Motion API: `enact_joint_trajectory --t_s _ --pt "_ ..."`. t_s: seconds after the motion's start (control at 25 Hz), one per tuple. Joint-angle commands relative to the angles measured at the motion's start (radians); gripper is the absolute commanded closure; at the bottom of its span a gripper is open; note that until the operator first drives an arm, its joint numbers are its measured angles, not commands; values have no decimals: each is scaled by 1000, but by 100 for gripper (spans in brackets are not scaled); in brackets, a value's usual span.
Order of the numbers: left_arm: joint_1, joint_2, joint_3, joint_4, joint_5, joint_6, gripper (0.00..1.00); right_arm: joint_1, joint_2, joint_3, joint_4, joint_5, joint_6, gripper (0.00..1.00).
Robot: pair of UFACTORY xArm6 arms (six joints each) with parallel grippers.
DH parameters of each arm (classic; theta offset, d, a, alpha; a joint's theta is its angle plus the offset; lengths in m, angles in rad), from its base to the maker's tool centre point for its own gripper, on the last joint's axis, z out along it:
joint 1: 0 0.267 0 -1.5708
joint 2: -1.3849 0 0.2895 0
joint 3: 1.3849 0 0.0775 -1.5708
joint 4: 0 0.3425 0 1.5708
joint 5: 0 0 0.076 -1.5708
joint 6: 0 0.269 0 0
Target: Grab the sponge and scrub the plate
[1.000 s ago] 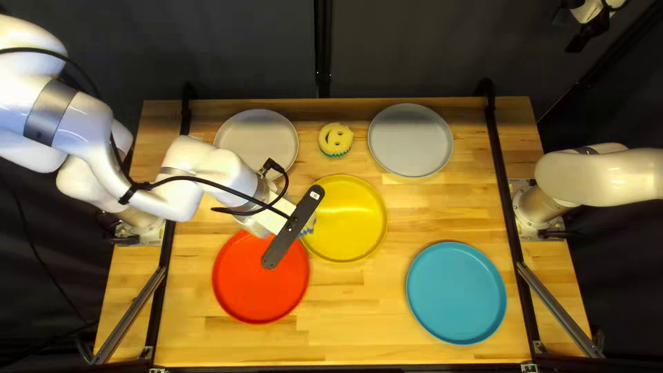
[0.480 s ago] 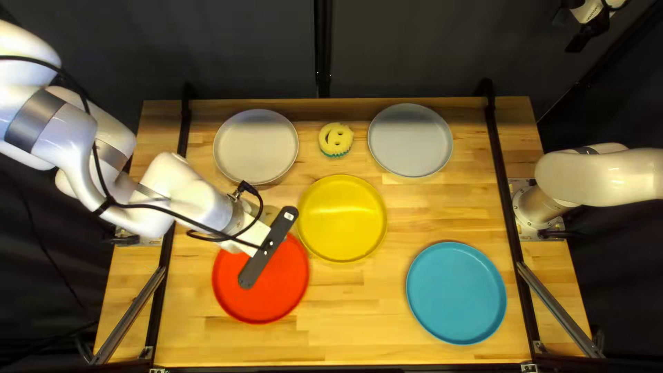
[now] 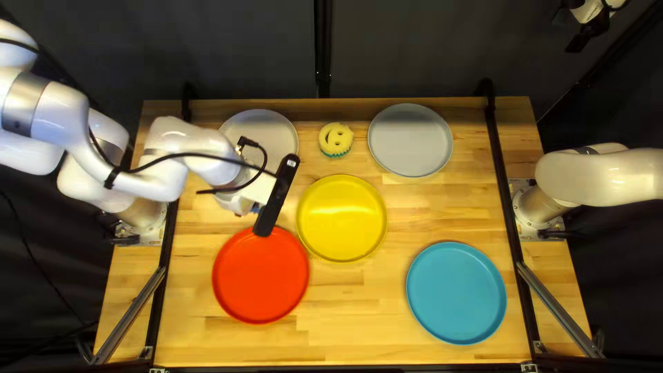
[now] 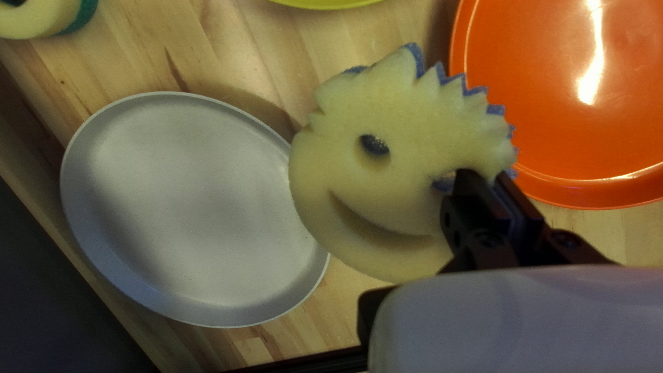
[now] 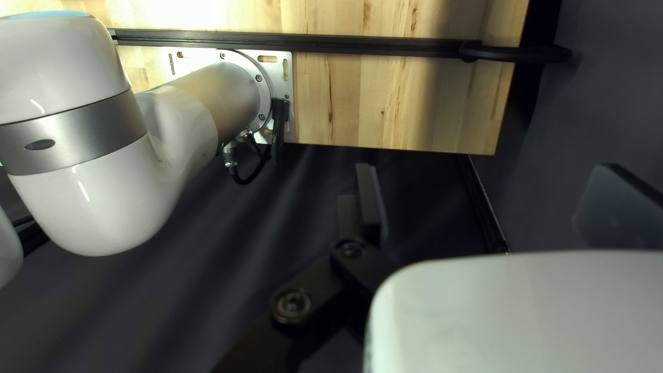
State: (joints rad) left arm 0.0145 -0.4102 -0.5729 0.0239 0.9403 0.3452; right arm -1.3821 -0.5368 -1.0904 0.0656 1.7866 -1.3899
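A pale yellow sponge with blue backing is pinched near its edge, beside one eye hole, by the left claw. The sponge is cut as a smiling face with jagged hair. In the left wrist view, both dark fingers are pressed on it by the left claw, and part of the white plate's rim is covered by it. In the top left view the sponge is mostly hidden beneath the left arm, with only a bit of blue seen between the white plate and the red plate.

The right claw is held well apart from the plates, beyond the counter, at the upper right corner of the top left view. Its fingers are spread, with nothing gripped, as shown in the right wrist view.

Five round plates are laid out on the counter. The yellow plate is set near the middle, just beside the red one. The blue plate is placed at the lower right, and the grey plate near the far edge. A second yellow sponge, with green backing, is set between the white and grey plates.
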Motion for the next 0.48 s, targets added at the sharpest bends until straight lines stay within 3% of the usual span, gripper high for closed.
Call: enact_joint_trajectory --t_s 0.04,0.24,0.48 --pt "85 42 -44 -20 43 69 100 0 0 0 0 0 0 0" --pt "155 62 -62 -46 86 109 100 0 0 0 0 0 0 0" --pt "148 60 -58 -61 79 114 100 0 0 0 0 0 0 0"
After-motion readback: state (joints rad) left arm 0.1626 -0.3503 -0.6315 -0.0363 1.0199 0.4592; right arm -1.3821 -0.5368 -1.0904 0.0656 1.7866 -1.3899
